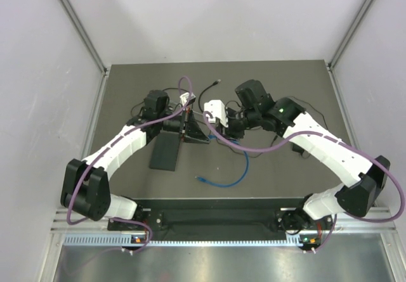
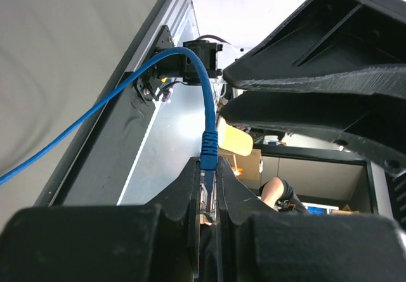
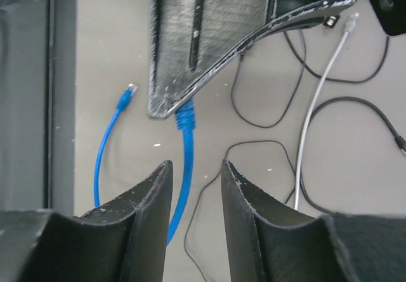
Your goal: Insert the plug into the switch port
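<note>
One plug (image 2: 208, 194), pinched in left hand (image 2: 209, 169)

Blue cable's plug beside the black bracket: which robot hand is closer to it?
Left. The left gripper is clamped on the plug itself. The right gripper hovers over the table apart from it, jaws open, touching nothing.

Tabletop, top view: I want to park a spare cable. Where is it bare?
Bare: the far left corner beside the left arm, and the near strip between blue cable and right arm. Crowded around the centre stand.
</note>
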